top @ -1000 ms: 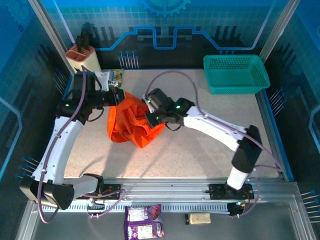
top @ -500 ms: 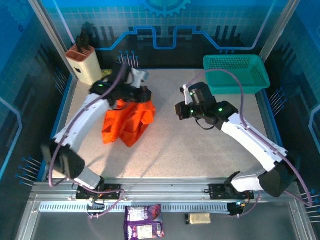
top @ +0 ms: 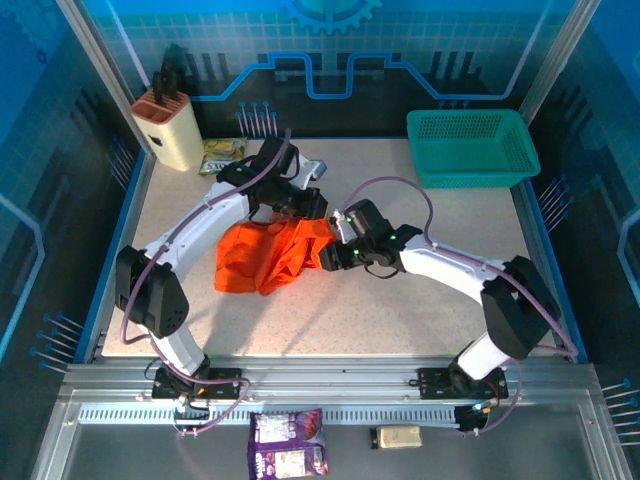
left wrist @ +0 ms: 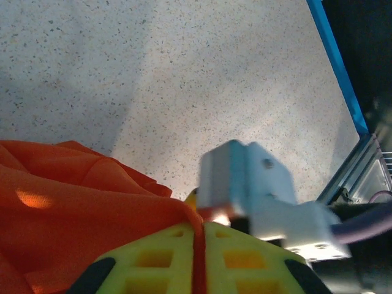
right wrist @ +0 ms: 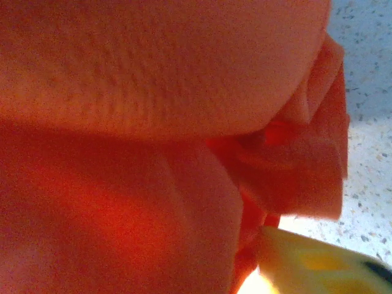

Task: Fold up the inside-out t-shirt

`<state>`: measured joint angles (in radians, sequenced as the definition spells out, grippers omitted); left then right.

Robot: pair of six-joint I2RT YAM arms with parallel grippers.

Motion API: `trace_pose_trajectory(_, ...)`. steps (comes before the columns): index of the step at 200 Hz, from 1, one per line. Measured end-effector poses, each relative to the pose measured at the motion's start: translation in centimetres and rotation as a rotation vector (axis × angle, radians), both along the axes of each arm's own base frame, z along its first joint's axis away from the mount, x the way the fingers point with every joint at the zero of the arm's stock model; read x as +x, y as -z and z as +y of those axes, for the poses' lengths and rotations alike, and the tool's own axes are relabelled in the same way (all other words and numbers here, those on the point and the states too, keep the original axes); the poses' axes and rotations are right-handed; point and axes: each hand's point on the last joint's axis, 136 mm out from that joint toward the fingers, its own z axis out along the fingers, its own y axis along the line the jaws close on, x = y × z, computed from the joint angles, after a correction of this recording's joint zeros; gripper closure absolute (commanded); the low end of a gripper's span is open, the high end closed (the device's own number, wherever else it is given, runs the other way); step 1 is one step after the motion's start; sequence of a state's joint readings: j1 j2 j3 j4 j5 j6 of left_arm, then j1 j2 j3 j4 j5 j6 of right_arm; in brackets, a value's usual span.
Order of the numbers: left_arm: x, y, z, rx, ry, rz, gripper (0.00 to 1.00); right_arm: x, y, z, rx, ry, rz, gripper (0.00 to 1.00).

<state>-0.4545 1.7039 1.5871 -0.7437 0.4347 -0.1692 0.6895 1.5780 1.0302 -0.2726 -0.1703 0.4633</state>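
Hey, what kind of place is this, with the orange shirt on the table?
Most likely a robot lab work cell, not a home. A left arm and right arm are bolted to a metal rail, blue printed panels wall in the speckled table, and a teal basket sits as a prop.

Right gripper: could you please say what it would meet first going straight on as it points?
The t-shirt, almost at once: its cloth bunches right before the right gripper.

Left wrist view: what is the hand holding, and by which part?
The orange t-shirt, a thin fold pinched between the fingers of the left hand.
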Motion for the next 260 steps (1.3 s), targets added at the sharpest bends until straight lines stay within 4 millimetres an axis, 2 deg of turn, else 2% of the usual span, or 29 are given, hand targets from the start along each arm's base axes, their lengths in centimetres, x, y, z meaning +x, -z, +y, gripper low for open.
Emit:
trace_pose_trajectory(2,0.0,0.0,0.0,0.002,0.005,-0.006,0.74,0.0,0.1,0.1,-0.002,-0.007,-0.004,0.90)
trace_pose_trajectory(9,0.0,0.0,0.0,0.005,0.009,-0.012,0.63,0.0,0.5,0.2,-0.004,-0.003,0.007,1.00)
trace_pose_trajectory(18,0.1,0.1,0.2,0.013,0.004,-0.015,0.54,0.0,0.8,0.1,-0.013,0.003,0.012,1.00)
trace_pose_trajectory(32,0.4,0.4,0.6,0.038,-0.015,-0.026,0.49,0.2,1.0,-0.4,-0.033,0.028,0.012,1.00)
trace_pose_trajectory(46,0.4,1.0,1.4,0.075,-0.041,-0.038,0.48,0.7,1.0,-1.4,-0.048,0.068,0.014,1.00)
trace_pose_trajectory(62,0.1,2.2,2.7,0.125,-0.073,-0.032,0.48,1.4,1.1,-3.4,-0.053,0.132,0.020,1.00)
trace_pose_trajectory(75,-0.1,3.5,3.7,0.162,-0.096,-0.020,0.48,1.9,1.7,-5.5,-0.067,0.189,0.037,1.00)
trace_pose_trajectory(92,-0.5,5.5,4.5,0.199,-0.117,0.009,0.48,2.0,2.8,-7.1,-0.092,0.230,0.064,1.00)
trace_pose_trajectory(126,-1.4,8.8,5.8,0.250,-0.160,0.073,0.48,1.3,3.7,-7.7,-0.113,0.235,0.094,1.00)
trace_pose_trajectory(154,-1.5,9.6,6.2,0.277,-0.187,0.078,0.52,1.3,3.8,-7.8,-0.116,0.235,0.095,1.00)
trace_pose_trajectory(173,-1.8,9.3,5.7,0.289,-0.177,0.058,0.58,1.3,3.8,-7.8,-0.117,0.236,0.095,1.00)
trace_pose_trajectory(187,-1.9,8.8,4.9,0.293,-0.160,0.037,0.59,1.3,3.8,-7.8,-0.117,0.236,0.095,1.00)
trace_pose_trajectory(213,-1.8,6.9,3.0,0.318,-0.133,-0.034,0.64,1.2,3.9,-7.8,-0.118,0.236,0.097,1.00)
trace_pose_trajectory(228,-1.5,6.2,1.7,0.328,-0.112,-0.073,0.70,1.2,3.9,-7.8,-0.116,0.239,0.099,1.00)
trace_pose_trajectory(242,-1.5,6.5,0.8,0.341,-0.097,-0.078,0.73,1.2,3.9,-7.8,-0.117,0.240,0.099,1.00)
trace_pose_trajectory(260,-1.4,8.2,0.7,0.385,-0.090,-0.055,0.74,1.2,3.9,-7.8,-0.116,0.242,0.100,1.00)
